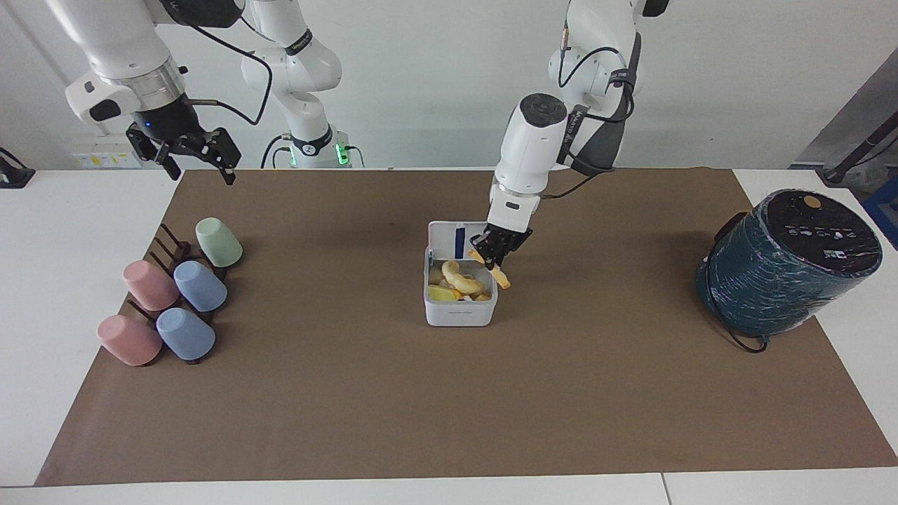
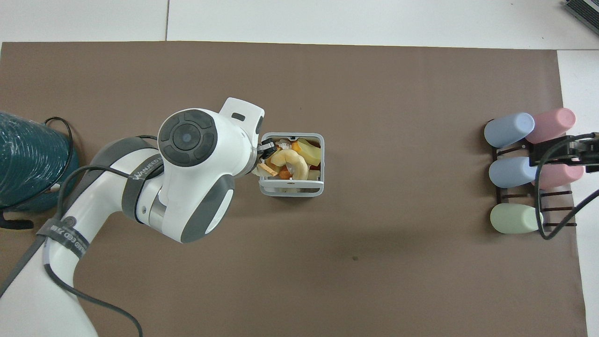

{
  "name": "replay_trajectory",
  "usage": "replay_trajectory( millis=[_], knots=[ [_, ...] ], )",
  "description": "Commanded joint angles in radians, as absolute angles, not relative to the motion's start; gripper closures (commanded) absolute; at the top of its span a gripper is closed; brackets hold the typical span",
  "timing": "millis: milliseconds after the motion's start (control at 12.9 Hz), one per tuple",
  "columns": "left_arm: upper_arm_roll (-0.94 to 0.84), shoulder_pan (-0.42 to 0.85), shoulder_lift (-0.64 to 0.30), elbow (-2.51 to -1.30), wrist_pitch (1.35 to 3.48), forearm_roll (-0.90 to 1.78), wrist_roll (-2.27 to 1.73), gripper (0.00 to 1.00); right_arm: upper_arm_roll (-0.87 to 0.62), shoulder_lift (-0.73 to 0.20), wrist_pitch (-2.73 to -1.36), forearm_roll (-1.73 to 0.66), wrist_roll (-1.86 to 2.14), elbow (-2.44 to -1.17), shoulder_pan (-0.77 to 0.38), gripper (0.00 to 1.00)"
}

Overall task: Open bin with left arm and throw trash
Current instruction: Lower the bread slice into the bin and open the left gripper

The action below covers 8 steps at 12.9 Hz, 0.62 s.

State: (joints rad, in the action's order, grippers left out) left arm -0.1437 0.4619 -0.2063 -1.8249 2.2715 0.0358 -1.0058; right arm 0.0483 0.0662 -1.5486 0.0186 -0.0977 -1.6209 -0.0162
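Observation:
The white bin stands mid-mat with its lid up, and shows in the overhead view too. Inside lie a curved crescent peel and a yellow wedge. My left gripper is shut on a cream triangular slice and holds it over the bin's edge toward the left arm's end. My right gripper is open and empty, waiting high over the cup rack.
A big dark teal cylinder stands at the left arm's end of the mat. Several pastel cups lie on a dark rack at the right arm's end.

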Motion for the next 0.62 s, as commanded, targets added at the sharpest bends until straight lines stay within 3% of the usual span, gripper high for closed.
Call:
replay_trajectory(
  millis=[0,232,387,542],
  knots=[
    [-0.130,0.515,-0.235,-1.812,2.382,0.063,-1.087,1.00,0.044,0.064,-1.537,0.028,-0.084,-1.612,-0.014,0.00],
    [-0.129,0.540,-0.261,-1.821,2.396,0.064,-1.117,1.00,0.044,0.064,-1.537,0.028,-0.084,-1.612,-0.014,0.00],
    [-0.129,0.549,-0.261,-1.835,2.385,0.064,-1.117,0.76,0.044,0.064,-1.537,0.028,-0.084,-1.612,-0.014,0.00],
    [-0.127,0.557,-0.256,-1.839,2.361,0.064,-1.117,0.32,0.044,0.064,-1.537,0.028,-0.083,-1.612,-0.014,0.00]
  ],
)
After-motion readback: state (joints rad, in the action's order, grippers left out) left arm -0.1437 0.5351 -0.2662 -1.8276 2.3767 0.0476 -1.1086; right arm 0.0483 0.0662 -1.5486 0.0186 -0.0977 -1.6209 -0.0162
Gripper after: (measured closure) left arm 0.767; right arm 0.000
